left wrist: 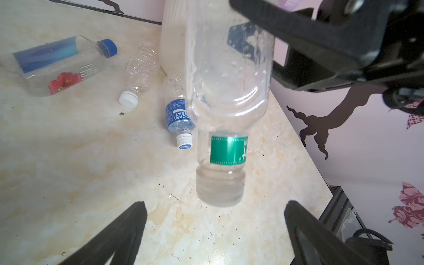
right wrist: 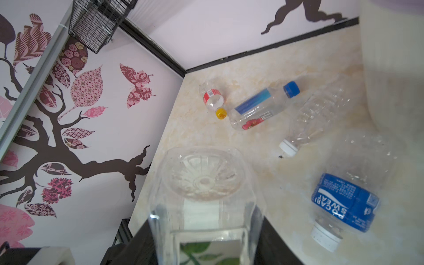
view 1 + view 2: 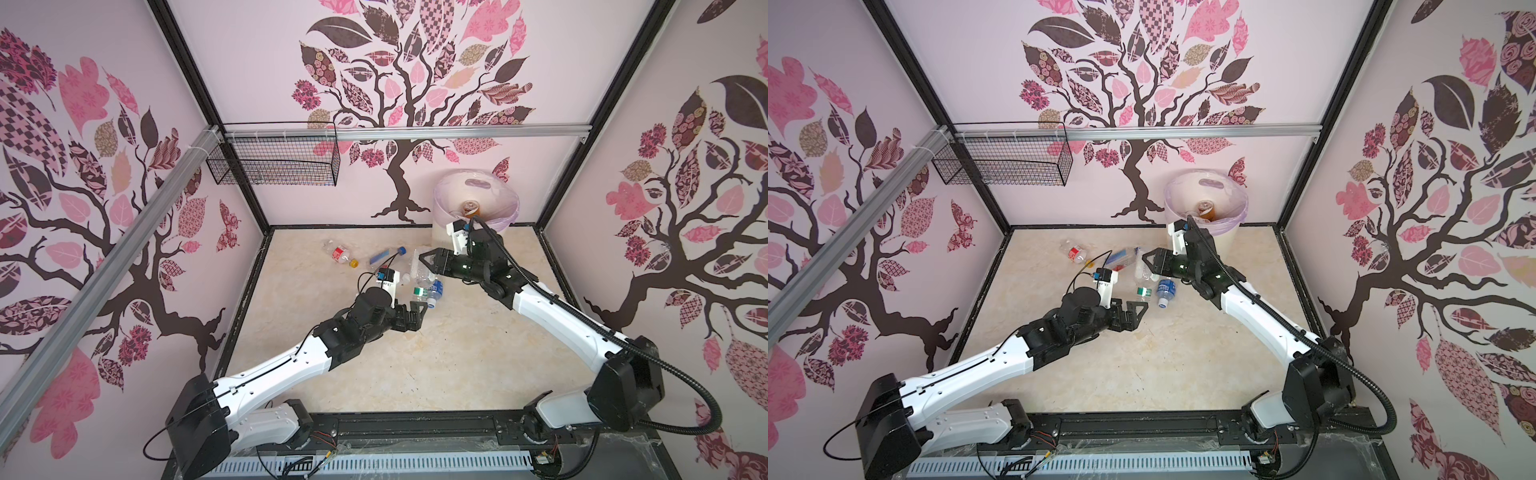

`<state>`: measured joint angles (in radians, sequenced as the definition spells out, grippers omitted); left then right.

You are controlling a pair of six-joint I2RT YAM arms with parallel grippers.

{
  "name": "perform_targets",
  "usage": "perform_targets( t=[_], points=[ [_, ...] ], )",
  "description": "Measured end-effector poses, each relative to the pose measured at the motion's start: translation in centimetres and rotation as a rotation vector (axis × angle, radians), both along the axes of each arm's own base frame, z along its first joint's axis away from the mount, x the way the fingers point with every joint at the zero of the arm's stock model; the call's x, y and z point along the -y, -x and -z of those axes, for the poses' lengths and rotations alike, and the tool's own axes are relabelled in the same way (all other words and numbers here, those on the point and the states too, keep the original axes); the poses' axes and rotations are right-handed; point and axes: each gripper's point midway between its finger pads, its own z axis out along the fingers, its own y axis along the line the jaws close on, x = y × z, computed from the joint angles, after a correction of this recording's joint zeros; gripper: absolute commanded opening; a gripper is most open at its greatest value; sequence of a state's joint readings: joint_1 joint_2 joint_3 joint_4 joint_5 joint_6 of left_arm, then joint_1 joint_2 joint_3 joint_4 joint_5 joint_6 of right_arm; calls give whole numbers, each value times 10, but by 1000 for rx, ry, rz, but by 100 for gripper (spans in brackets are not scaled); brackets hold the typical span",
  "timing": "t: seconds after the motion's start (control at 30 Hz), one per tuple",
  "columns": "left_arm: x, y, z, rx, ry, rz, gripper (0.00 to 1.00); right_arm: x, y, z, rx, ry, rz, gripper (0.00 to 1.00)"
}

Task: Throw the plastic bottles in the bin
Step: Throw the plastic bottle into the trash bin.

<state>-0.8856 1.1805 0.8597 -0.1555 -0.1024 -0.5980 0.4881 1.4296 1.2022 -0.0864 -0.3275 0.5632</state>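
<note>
The left wrist view shows us the left claw spread wide, released, just off the cap of the green-labelled bottle. The right claw, its arm stretched low beside the bin, clamps the bottle's base (aloft over the surface). Four bottles lie there, and the bin holds a brownish bottle.
</note>
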Motion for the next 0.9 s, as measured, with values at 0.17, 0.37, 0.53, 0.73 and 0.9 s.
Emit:
perform_targets(
  t=[0.17, 0.37, 0.53, 0.73, 0.9],
  points=[
    [-10, -1, -13, 22, -8, -36, 98, 8, -12, -34, 103, 53, 48, 42],
    [-15, 0, -35, 58, 20, -47, 98, 28, -25, -89, 264, 151, 143, 42],
    [-12, -1, -58, 95, 52, -33, 98, 56, -31, -157, 441, 236, 271, 42],
    [5, -7, -101, 158, 101, 11, 98, 98, -17, -254, 672, 302, 459, 42],
    [13, -8, -120, 195, 121, 42, 98, 134, 16, -326, 858, 292, 607, 42]
  ],
)
